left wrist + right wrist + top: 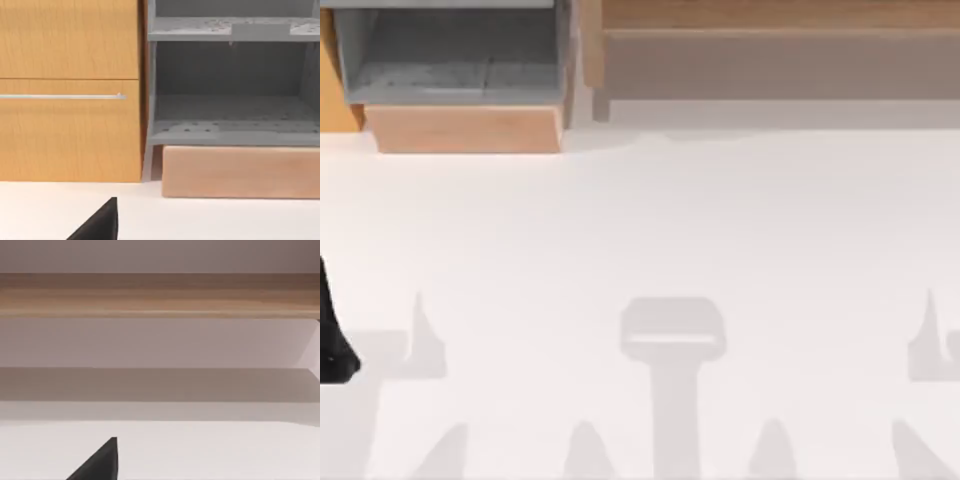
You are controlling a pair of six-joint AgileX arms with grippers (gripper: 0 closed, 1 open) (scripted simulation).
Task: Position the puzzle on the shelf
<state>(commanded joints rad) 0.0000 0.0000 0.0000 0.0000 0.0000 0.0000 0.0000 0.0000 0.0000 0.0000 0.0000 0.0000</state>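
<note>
Big white table (640,220), wide and flat, with soft grey shadows (672,340) lying along the near side.

Next in size, the shelf (770,60): long and brown, standing at the far edge of the table, on the right half. Plank of wood along the top, shaded grey-brown hollow below it. Seen close up and straight on from the right wrist, plank above and hollow under.

Then the grey box (450,50), at the far edge on the left half, just beside the shelf. Grey inside, with a light wood front (470,128) facing the table. From the left wrist, two grey levels, one above the other.

Just beside the box, an orange wood cupboard (70,125) with a thin silver handle (60,96) running across it.

Smaller still, the left arm (332,330): a black bit poking in at the table's left edge.

Smallest, a dark wedge of the left gripper (100,225) low over the white table, facing the cupboard and box. Cannot tell if that claw is apart or together.

Same kind of dark wedge for the right gripper (100,465), facing the shelf. Cannot tell for that claw either.
</note>
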